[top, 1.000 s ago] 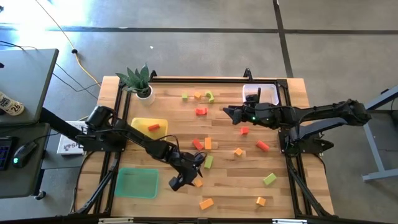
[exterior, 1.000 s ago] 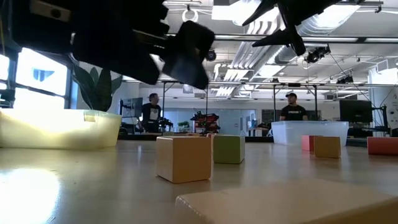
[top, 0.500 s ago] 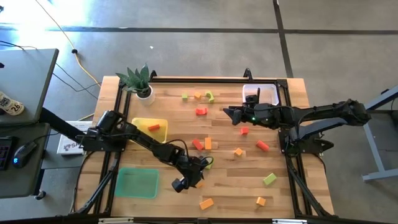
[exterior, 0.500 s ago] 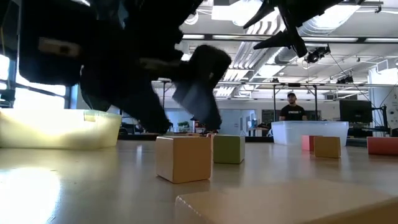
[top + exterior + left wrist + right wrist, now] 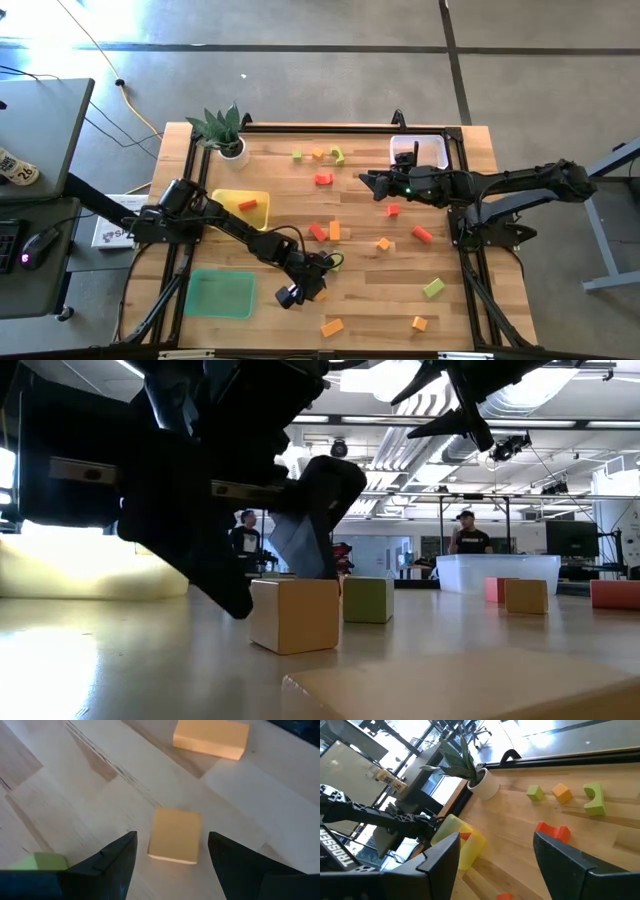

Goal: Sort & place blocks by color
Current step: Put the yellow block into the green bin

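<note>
Red, orange and light green blocks lie scattered on the wooden table (image 5: pixel 460 250). My left gripper (image 5: pixel 306 284) (image 5: pixel 171 840) is open and tipped down over an orange cube (image 5: pixel 175 836) (image 5: pixel 295 615) near the table's front middle. One finger stands on each side of the cube with a gap on both sides. The cube rests flat on the table. My right gripper (image 5: pixel 365 180) (image 5: pixel 495 845) is open, held high over the far middle of the table with nothing between its fingers.
A yellow tray (image 5: pixel 258 213) holding a red block (image 5: pixel 247 204) sits at the left, a green tray (image 5: pixel 220 294) at the near left, a clear tray (image 5: pixel 432 148) at the far right. A potted plant (image 5: pixel 225 130) stands far left. An orange oblong block (image 5: pixel 211 738) lies just in front of the cube.
My left gripper has come down and tipped steeper toward the orange cube, staying open; its fingers now stand low on either side of the cube. The cube has not moved.
</note>
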You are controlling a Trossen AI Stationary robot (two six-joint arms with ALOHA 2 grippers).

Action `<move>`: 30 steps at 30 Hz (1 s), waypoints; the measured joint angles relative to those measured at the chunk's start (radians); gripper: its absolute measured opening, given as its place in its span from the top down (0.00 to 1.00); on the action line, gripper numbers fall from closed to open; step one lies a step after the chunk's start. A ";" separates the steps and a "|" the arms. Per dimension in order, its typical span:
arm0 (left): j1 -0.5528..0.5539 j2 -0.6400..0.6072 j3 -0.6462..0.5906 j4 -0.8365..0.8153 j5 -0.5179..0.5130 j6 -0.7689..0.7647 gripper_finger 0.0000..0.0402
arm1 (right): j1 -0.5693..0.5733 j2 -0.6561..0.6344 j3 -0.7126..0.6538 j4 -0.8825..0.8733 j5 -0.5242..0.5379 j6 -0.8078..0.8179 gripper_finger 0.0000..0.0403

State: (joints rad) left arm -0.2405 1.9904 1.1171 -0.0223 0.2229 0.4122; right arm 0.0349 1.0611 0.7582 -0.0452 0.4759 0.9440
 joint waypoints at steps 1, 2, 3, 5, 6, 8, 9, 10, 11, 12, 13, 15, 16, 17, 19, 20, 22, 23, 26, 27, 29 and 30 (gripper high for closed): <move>0.000 0.001 -0.001 0.000 -0.003 0.000 0.42 | 0.000 0.000 0.000 -0.001 0.000 0.000 0.41; 0.000 0.001 -0.001 0.003 -0.003 0.000 0.42 | 0.000 0.000 0.000 -0.002 0.000 0.001 0.41; 0.000 0.001 0.000 0.007 -0.004 0.000 0.42 | 0.000 0.000 0.000 -0.002 0.000 0.001 0.41; 0.000 0.001 0.000 0.004 -0.004 0.000 0.43 | 0.000 0.000 0.000 -0.002 0.000 0.000 0.41; 0.000 0.002 0.000 0.004 -0.005 0.000 0.44 | 0.000 0.000 0.000 -0.002 0.000 0.000 0.41; 0.000 0.005 0.000 0.009 -0.006 0.000 0.48 | 0.000 0.000 0.000 -0.003 0.000 0.000 0.41; 0.000 0.005 0.000 0.008 -0.006 0.000 0.51 | 0.000 0.000 0.000 -0.003 0.000 0.000 0.41; 0.000 0.005 0.000 0.008 -0.006 0.000 0.54 | 0.000 0.000 0.000 -0.003 0.000 0.000 0.41; 0.000 0.006 0.000 0.009 -0.006 0.000 0.57 | 0.000 0.000 0.000 -0.004 0.000 0.000 0.41; 0.000 0.009 0.000 0.011 -0.005 -0.001 0.60 | 0.000 0.000 0.000 -0.005 0.000 0.000 0.41; 0.000 0.011 0.000 0.011 -0.005 -0.004 0.64 | 0.000 0.000 0.000 -0.005 0.000 0.000 0.41; 0.000 0.012 0.000 0.011 -0.003 -0.029 0.71 | 0.000 0.000 0.000 -0.007 0.000 0.000 0.41; 0.000 0.012 0.000 0.011 0.001 -0.044 0.74 | 0.000 0.000 0.000 -0.007 0.000 -0.001 0.41; 0.000 0.011 0.000 0.007 0.002 -0.061 0.75 | 0.000 0.000 0.000 -0.007 0.000 0.000 0.41; 0.000 0.008 0.001 -0.007 0.002 -0.096 0.75 | 0.000 0.000 0.000 -0.007 0.000 -0.001 0.41; 0.000 0.004 0.001 -0.020 0.002 -0.118 0.75 | 0.000 0.000 0.000 -0.007 0.000 -0.001 0.41; 0.000 0.003 0.001 -0.028 0.002 -0.158 0.75 | 0.000 0.000 0.000 -0.008 0.000 -0.001 0.41; 0.000 -0.004 0.001 -0.041 0.001 -0.179 0.75 | 0.000 0.000 0.000 -0.010 0.000 -0.001 0.41; -0.004 -0.030 0.000 -0.099 -0.029 -0.229 0.75 | 0.000 0.000 0.000 -0.012 -0.001 -0.001 0.41; -0.007 -0.046 -0.001 -0.133 -0.045 -0.240 0.75 | 0.000 0.000 0.000 -0.015 -0.005 -0.001 0.41; -0.015 -0.095 -0.002 -0.206 -0.087 -0.251 0.75 | 0.000 0.000 0.000 -0.020 -0.011 0.001 0.41; -0.020 -0.117 0.000 -0.236 -0.109 -0.252 0.75 | 0.000 0.000 0.000 -0.026 -0.013 0.001 0.41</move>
State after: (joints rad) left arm -0.2600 1.8730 1.1167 -0.2579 0.1135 0.1600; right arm 0.0349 1.0611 0.7582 -0.0717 0.4630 0.9450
